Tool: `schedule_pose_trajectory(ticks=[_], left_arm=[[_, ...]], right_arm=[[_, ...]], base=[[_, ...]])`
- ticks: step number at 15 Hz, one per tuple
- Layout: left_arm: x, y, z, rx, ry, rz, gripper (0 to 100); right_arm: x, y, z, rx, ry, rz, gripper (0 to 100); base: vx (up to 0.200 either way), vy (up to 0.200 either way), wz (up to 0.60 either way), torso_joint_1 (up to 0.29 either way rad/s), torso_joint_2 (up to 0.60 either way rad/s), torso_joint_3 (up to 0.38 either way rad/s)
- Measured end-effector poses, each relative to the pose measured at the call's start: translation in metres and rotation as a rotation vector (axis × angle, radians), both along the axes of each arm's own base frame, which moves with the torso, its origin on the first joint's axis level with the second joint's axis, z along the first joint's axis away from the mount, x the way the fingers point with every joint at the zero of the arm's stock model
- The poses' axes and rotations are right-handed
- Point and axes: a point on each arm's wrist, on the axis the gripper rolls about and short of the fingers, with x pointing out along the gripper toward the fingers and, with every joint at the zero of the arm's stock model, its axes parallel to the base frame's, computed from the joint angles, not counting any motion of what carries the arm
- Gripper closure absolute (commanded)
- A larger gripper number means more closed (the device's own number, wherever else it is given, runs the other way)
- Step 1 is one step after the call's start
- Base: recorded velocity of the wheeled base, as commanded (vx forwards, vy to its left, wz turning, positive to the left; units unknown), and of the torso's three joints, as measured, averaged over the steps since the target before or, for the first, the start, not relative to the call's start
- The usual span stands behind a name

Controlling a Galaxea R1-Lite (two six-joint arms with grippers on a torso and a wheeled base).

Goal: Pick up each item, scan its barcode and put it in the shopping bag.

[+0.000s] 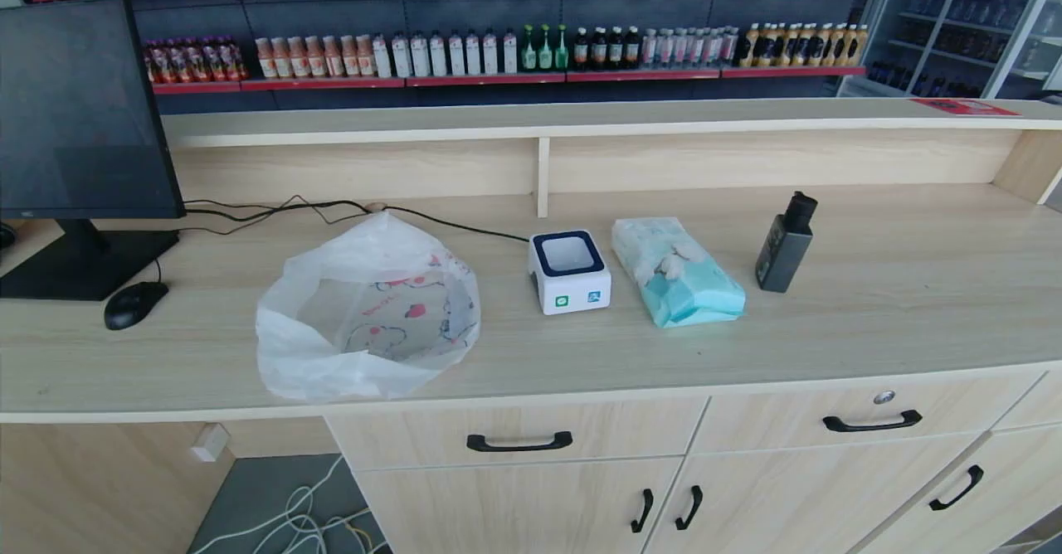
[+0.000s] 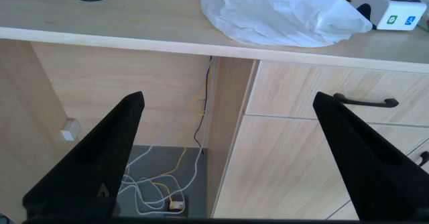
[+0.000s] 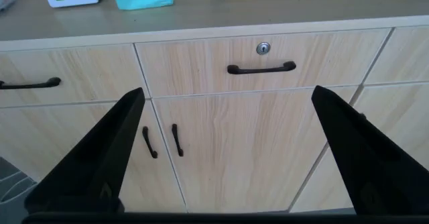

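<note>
Head view: the teal tissue pack (image 1: 676,272) lies flat mid-way along the counter (image 1: 871,305), just beside the scanner (image 1: 569,272). It looks light and squishy, so I'd pinch it across its narrow width, while the dark bottle (image 1: 785,243) standing nearer the right end looks rigid and tippy, so grab the body. The shopping bag (image 1: 369,313) sits open by the front edge, labels are unreadable, and the left gripper (image 2: 228,96) and right gripper (image 3: 228,90) are both spread wide, empty.

The left end effector (image 2: 228,96) and right end effector (image 3: 228,90) each carry two plain black, wedge-shaped tapering fingers (image 2: 100,157).
</note>
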Motion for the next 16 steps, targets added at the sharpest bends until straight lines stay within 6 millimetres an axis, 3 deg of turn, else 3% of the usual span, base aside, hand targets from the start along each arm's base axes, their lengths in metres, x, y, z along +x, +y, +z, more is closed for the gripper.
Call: schedule_pose_trajectory(ticks=[4,9,12,16], left_arm=[[0.000,0.000,0.000,0.001,0.000,0.001,0],[0.000,0.000,0.000,0.003,0.000,0.000,0],[0.000,0.000,0.000,0.003,0.000,0.000,0],[0.000,0.000,0.000,0.003,0.000,0.001,0]], right_arm=[[-0.002,0.000,0.013,0.012,-0.072,0.003,0],[0.000,-0.001,0.062,0.022,-0.135,0.070,0],[0.027,0.001,0.098,0.032,-0.214,0.088,0],[0.084,0.005,0.137,0.044,-0.347,0.112,0]], base=[[0.000,0.000,0.00,0.000,0.00,0.000],[0.000,0.000,0.00,0.000,0.00,0.000],[0.000,0.000,0.00,0.000,0.00,0.000],[0.000,0.000,0.00,0.000,0.00,0.000]])
